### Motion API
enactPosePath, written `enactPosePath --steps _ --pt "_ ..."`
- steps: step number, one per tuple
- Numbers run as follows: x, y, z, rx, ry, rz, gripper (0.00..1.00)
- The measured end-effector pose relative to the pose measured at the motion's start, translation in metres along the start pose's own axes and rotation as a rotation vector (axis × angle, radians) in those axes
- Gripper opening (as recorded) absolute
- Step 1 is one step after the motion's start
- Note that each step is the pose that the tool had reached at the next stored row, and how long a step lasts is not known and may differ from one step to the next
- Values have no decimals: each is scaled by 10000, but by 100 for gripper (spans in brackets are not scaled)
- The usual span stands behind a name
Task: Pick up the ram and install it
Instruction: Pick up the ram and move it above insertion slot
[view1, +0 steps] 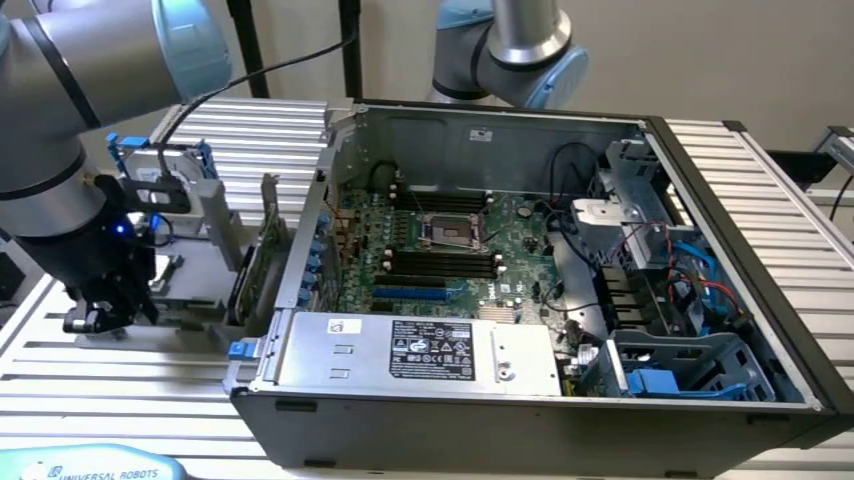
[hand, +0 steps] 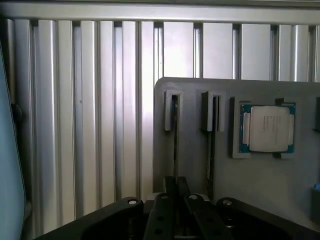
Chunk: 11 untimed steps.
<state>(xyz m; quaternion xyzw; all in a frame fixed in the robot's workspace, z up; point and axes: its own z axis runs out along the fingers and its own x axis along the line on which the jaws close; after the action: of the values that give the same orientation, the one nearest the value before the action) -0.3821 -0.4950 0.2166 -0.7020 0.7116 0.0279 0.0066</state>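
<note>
Wrist camera close-up: gripper (hand: 176, 186) narrowed to a slim gap, jaws pinched on the upper edge of the ram (hand: 174, 140). Thin dark stick standing on edge in a holder slot of the grey fixture plate (hand: 195, 162), apparently gripped but not yet drawn out. Just beside it, a second stick (hand: 212, 145) in the neighbouring slot, then a processor (hand: 265, 127) lying flat in its own pocket. Under the plate, the ribbed aluminium table (hand: 100, 125).

Sticks parked upright and apart, most likely to leave room for the jaws on either face of the board and to present each one edge-up, the same attitude needed for seating in a slot. Processor laid flat and held square by the pocket's raised corners.

At the lower left of the exterior view, robot arm (view1: 67, 120) folded steeply, bulky elbow at the upper left corner, wrist turned straight down, tool low over the fixture. All of this outside the computer case (view1: 534, 420), laid on its side with the cover off and the motherboard (view1: 514, 235) facing up, presumably for access from above. Black memory slots (view1: 441, 262) at mid-frame, well apart from the held stick. Between fixture and case wall, a larger green expansion card (view1: 267, 250) standing upright, untouched.
</note>
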Motion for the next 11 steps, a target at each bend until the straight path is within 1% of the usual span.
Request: enactPosePath --steps 4,7,11 --pt "-8 -6 -148 -3 -50 -9 14" --pt "-14 -16 -276 -5 -72 -19 14" --pt "-23 -48 -459 -11 -88 -46 14"
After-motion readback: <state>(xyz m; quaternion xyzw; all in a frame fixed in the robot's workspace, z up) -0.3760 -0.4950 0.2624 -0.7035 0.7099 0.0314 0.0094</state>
